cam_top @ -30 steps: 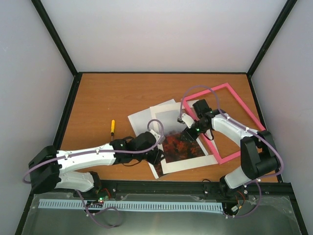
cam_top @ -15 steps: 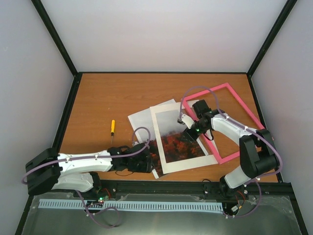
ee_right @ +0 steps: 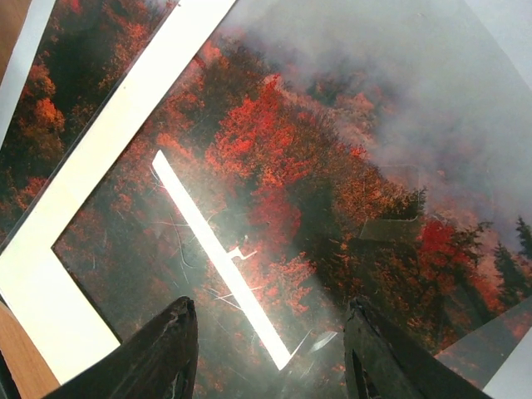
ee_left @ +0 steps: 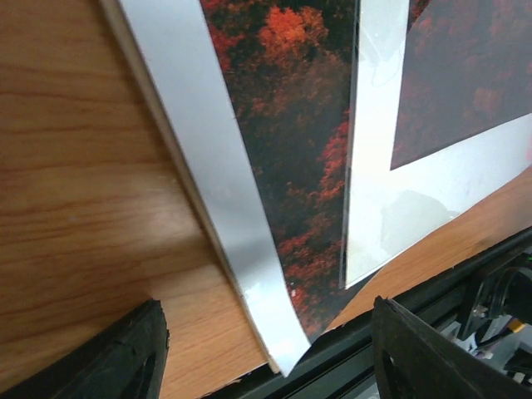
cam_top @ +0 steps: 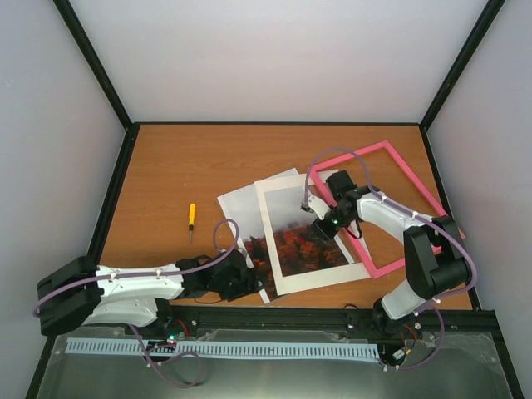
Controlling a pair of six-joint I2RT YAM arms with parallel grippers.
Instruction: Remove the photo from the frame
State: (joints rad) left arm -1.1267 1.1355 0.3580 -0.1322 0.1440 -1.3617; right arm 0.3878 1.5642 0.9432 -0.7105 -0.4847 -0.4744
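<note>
Photo: we see the large autumn-trees paper print [cam_top: 256, 249] flat on the wooden bench [cam_top: 183, 158], outside the thin pink rectangular frame [cam_top: 416, 177], which is at its 3 o'clock.
In the way: a white card mat [cam_top: 324, 277] lies over it.
Left jaws: wide apart and empty, over the print's 6 o'clock corner.
Right jaws: apart, gripping nothing, above the mat's window.
Nearby: a yellow-handled screwdriver [cam_top: 191, 216] at the print's 9 o'clock.
</note>
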